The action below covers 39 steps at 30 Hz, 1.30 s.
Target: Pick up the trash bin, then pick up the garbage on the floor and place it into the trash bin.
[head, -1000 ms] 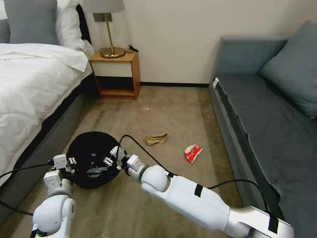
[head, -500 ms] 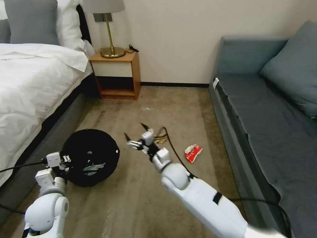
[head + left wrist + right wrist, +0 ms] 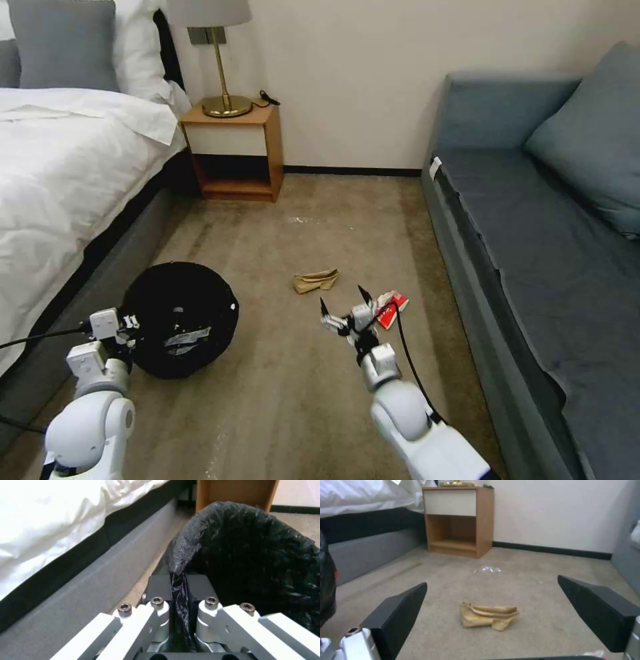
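The round trash bin [image 3: 179, 319] with its wrinkly black liner [image 3: 253, 555] hangs tilted beside the bed. My left gripper [image 3: 127, 328] is shut on the liner at the bin's rim [image 3: 179, 592]. A crumpled tan paper bag [image 3: 316, 281] [image 3: 488, 615] lies on the carpet in the middle. To its right lies a red-white packet [image 3: 391, 308]. My right gripper [image 3: 343, 303] is open and empty, low over the carpet just left of the packet, with the bag ahead between its fingers [image 3: 398, 612].
The bed [image 3: 60, 173] runs along the left, a wooden nightstand [image 3: 233, 150] with a brass lamp stands at the back, and a grey sofa [image 3: 553, 253] fills the right. A small clear scrap [image 3: 487, 569] lies on the carpet near the nightstand. Open carpet lies between bin and sofa.
My right gripper left the bin's rim and swung right across the carpet to beside the red-white packet, now open and empty. The bin shifted slightly in the left gripper.
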Tool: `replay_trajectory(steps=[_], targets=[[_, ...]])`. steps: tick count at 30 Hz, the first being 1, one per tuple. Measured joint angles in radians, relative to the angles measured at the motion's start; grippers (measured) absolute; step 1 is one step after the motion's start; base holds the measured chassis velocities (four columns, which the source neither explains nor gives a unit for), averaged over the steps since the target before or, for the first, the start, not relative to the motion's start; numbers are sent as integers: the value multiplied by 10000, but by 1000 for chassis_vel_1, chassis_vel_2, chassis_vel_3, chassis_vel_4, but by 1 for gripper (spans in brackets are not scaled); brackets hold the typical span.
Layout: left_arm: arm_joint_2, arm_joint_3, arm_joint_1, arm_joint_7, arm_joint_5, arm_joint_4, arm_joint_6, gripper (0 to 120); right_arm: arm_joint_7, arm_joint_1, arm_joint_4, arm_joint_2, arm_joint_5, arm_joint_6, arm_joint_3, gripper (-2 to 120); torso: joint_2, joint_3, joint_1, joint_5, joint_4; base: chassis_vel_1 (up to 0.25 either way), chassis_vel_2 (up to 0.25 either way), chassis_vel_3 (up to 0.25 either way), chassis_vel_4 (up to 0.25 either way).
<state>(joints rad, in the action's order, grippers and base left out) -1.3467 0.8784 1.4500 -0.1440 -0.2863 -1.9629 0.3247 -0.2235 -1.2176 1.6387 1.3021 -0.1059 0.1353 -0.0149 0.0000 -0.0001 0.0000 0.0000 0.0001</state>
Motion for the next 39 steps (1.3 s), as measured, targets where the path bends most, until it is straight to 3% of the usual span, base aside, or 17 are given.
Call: replay_trajectory(steps=[7,18,22,29,39], targets=[[-11,10,25,-1,-48,-76,-4,6,155,-257,8,106,308,334,-492,100,0,0,-1,1,0,-86,85,80,-79],[-48,5,54,-3,-49,-125,-11,6,-221,-66,-550,260,1000,541,-712,100,-1,2,1,1,1,-239,249,230,-237],[-16,11,24,-4,-119,-114,-11,6,-793,124,-689,235,1321,-125,-703,100,0,1,0,7,-1,-302,286,311,-286],[51,15,-45,-3,-226,5,-13,6,-942,498,-972,173,1011,-489,-550,100,0,3,0,2,-3,-317,296,311,-297],[61,-20,-86,9,-238,129,-31,6,-1086,498,-914,-170,409,-959,-411,100,0,0,0,0,0,-74,84,39,-53]])
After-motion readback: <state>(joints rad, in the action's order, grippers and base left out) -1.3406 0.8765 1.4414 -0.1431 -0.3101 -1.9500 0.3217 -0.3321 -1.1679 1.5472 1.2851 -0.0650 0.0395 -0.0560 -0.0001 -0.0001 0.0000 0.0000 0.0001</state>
